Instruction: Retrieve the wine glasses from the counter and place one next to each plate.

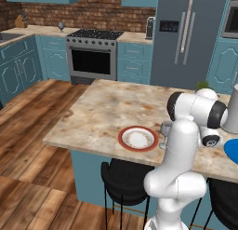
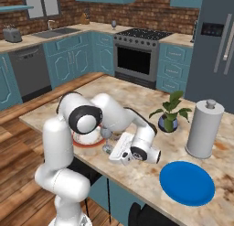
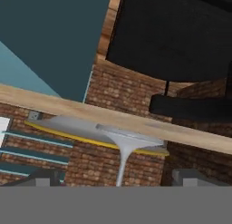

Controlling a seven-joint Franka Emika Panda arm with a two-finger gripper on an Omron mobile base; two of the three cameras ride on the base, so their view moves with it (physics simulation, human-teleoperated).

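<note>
Your gripper [image 3: 115, 180] is spread apart around the wine glass [image 2: 106, 137] stem, beside the red-rimmed plate [image 1: 138, 138] near the counter's [image 1: 93, 112] front edge; withdrawing carelessly could topple it.

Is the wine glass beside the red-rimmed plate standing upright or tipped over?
Upright. The wine glass stands on its foot on the counter beside the red-rimmed plate; the hand view shows its stem between the open claw's tips.

The beige-and-brown mottled stone tabletop [image 1: 102, 112] is carrying a white plate with a red-brown rim [image 1: 138, 138] near its front edge, a grey translucent stemmed glass [image 1: 164, 131] just beside it, a solid blue plate [image 2: 187, 182], a potted green plant [image 2: 170, 114] and a grey cylindrical canister [image 2: 204, 129].
</note>
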